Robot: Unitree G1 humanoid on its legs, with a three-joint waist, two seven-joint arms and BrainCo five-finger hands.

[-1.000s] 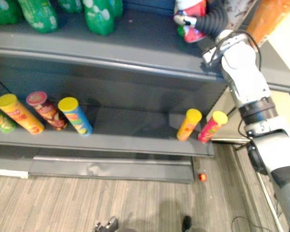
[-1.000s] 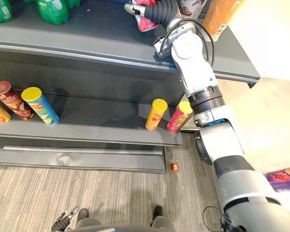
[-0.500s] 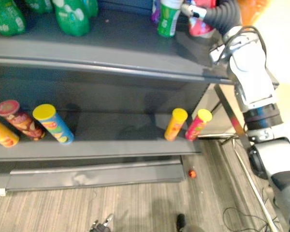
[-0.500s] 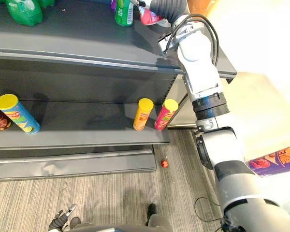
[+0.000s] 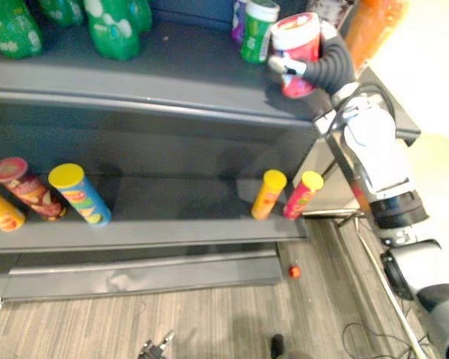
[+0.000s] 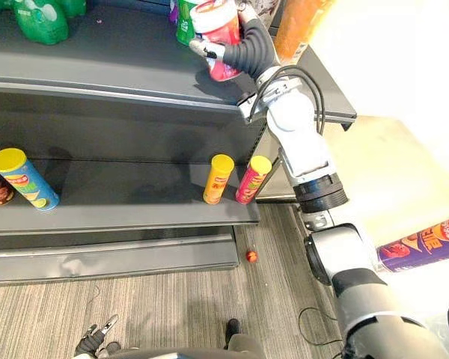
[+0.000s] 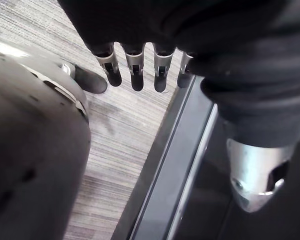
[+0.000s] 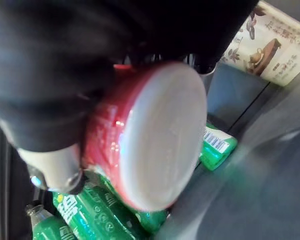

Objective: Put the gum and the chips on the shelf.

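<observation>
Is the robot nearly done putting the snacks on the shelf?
Partly. A yellow chips tube and a pink chips tube stand on the lower shelf. The right hand grips a red white-lidded gum tub at the grey top shelf, beside a green tub. To do: let it go. The left hand hangs open.

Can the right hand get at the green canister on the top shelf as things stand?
Probably not: the right hand is curled round the red canister, though the green canister stands close beside it.
</observation>
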